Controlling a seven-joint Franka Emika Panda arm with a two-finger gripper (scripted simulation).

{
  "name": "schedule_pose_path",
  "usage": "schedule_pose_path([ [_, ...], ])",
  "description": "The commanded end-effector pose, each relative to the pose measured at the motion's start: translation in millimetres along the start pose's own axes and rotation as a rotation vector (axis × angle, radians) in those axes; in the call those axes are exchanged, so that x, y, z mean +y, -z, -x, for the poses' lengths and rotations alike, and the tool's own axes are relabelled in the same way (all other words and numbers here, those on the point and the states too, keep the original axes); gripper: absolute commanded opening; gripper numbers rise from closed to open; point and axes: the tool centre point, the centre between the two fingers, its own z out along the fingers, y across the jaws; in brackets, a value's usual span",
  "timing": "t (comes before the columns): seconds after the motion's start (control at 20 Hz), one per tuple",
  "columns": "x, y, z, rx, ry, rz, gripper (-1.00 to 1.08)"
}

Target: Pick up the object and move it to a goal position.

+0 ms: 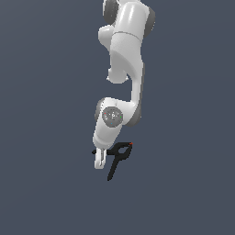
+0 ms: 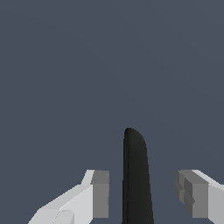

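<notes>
The black spring clamp (image 1: 118, 157) lies below the white arm in the exterior view, with its looped head and tiny red tip toward the exterior view's right and one thin handle pointing down. My gripper (image 1: 99, 161) hangs over its other handle, at the clamp's left side. In the wrist view the black handle (image 2: 135, 179) stands between my two fingers (image 2: 98, 192), with a gap on each side. The gripper (image 2: 142, 192) is open and not touching the handle.
A plain dark grey-blue surface (image 1: 46, 183) fills both views. The white arm (image 1: 126, 59) reaches down from the top of the exterior view.
</notes>
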Motion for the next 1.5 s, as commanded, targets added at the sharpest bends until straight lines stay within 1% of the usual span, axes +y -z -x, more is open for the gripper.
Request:
schedule_pose_path([
  [0.0, 0.7, -10.9, -0.3, 0.0, -0.002, 0.001, 0.28],
  [0.25, 1.1, -21.5, -0.4, 0.001, -0.003, 0.001, 0.28],
  [0.3, 1.1, -21.5, -0.4, 0.001, -0.003, 0.001, -1.0],
  [1.0, 3.2, -21.4, -1.3, 0.001, -0.003, 0.001, -1.0],
  [1.25, 12.1, -21.6, -4.6, 0.001, -0.003, 0.001, -1.0],
  [1.45, 24.6, -21.7, -9.2, 0.0, -0.003, 0.001, -1.0],
])
